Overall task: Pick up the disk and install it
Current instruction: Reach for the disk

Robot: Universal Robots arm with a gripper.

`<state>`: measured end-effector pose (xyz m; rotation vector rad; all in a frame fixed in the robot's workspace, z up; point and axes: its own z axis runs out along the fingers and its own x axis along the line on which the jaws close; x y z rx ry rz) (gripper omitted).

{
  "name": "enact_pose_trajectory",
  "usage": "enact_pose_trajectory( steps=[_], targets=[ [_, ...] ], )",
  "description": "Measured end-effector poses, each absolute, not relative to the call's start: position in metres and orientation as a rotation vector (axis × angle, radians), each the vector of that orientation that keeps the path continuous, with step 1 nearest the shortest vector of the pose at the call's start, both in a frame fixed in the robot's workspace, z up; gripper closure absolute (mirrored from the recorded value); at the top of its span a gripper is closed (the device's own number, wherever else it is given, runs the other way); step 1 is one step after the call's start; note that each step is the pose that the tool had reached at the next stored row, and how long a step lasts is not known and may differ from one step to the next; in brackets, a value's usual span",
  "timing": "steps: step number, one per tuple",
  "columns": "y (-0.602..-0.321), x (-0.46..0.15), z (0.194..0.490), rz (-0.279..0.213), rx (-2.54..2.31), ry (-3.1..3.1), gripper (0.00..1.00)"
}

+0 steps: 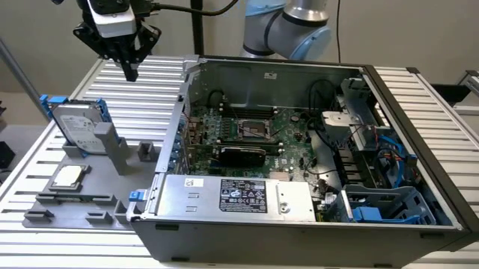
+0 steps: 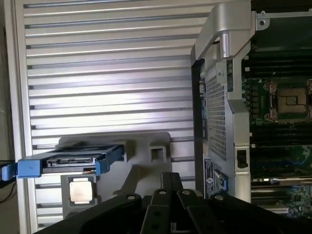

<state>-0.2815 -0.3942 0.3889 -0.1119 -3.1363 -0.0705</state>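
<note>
The disk (image 1: 78, 126) stands on edge in a grey holder (image 1: 112, 147) on the slatted table, at the exterior view's left, its white label facing out and blue rails along its sides. In the wrist view the disk (image 2: 68, 163) shows edge-on with its blue rails. My gripper (image 1: 132, 72) hangs well above the table, beyond the disk and off to its right in the exterior view, apart from it. Its fingers meet at a point and hold nothing. The wrist view has the gripper (image 2: 171, 184) shut, beside the disk and clear of it.
An open computer case (image 1: 299, 241) with its motherboard (image 1: 250, 131) takes up the middle and right. A silver box with a black label (image 1: 239, 196) sits at its front, and a blue drive cage (image 1: 385, 207) at its front right. A small square chip (image 1: 67, 176) lies in front of the disk.
</note>
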Motion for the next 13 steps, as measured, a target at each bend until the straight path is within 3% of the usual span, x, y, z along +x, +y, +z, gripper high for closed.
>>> enact_pose_trajectory(
  steps=[13],
  targets=[
    [-0.392, -0.341, 0.384, -0.061, -0.112, -3.135, 1.0]
  ],
)
